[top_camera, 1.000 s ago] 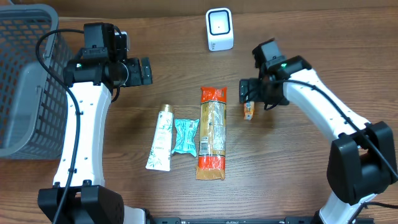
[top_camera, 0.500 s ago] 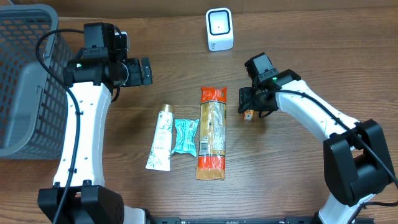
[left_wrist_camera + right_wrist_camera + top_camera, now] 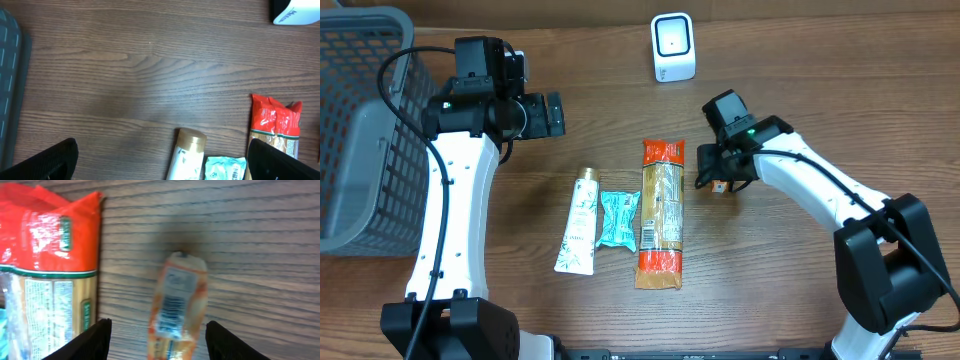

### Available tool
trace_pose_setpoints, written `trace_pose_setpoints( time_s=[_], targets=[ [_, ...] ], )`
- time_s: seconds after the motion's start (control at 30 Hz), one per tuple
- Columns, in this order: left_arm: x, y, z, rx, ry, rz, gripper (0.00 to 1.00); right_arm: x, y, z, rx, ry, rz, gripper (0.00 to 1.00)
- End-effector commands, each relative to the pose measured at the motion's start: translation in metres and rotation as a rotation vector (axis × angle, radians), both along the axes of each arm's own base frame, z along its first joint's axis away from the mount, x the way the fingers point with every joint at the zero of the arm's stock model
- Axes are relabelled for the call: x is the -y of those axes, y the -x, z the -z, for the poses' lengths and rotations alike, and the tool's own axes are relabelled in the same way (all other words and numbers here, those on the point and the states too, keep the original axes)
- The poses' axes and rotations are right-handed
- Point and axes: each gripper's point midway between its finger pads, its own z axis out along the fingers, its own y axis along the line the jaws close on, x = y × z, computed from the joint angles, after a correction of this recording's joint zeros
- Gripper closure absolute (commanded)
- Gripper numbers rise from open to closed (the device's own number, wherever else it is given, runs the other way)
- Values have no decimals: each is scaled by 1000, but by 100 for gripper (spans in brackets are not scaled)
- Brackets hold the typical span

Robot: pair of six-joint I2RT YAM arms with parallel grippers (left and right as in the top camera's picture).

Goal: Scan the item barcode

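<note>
**Overhead.** The small orange packet (image 3: 721, 185) lies on the table (image 3: 800, 300). It is just right of the red top end of the pasta bag (image 3: 662, 215) and well short of the white scanner (image 3: 673, 47) at the far edge. The right gripper (image 3: 717, 177) is down over the packet. Its fingertips are masked by its own body here, so the grip cannot be judged from this angle. The left gripper (image 3: 552, 113) hovers over bare wood beside the grey basket (image 3: 360, 130), with its jaws apart and nothing in them. A tube (image 3: 578, 222) and a teal sachet (image 3: 618, 218) lie side by side, left of the pasta bag.

**Left wrist.** The fingers (image 3: 45, 160) sit in the two lower corners, spread wide, holding nothing. Wood and the tube's cap show below the gap. The pasta bag's red end is at right, a corner of the scanner at top right, and the basket's edge at left.

**Right wrist.** The picture is blurred. The packet stands between the fingers (image 3: 92, 340) with its barcode label facing the camera. The jaws are partway open. A strip of wood shows between the picture-left finger and the packet. The other finger is at the packet's edge, but contact cannot be told. The packet is not clamped. The pasta bag lies to the left, apart from the packet.
</note>
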Motion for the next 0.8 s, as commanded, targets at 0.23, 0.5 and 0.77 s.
trace_pose_setpoints(
  time_s=[0.23,0.5,0.77],
  targets=[
    [0,-2,-6,20,1,-13,0,7,-6,-11,67,55,30,36],
    [0,-2,-6,20,1,-13,0,4,-5,-11,67,54,27,37],
    [0,-2,-6,20,1,-13,0,6,-7,-11,77,63,32,37]
  ],
)
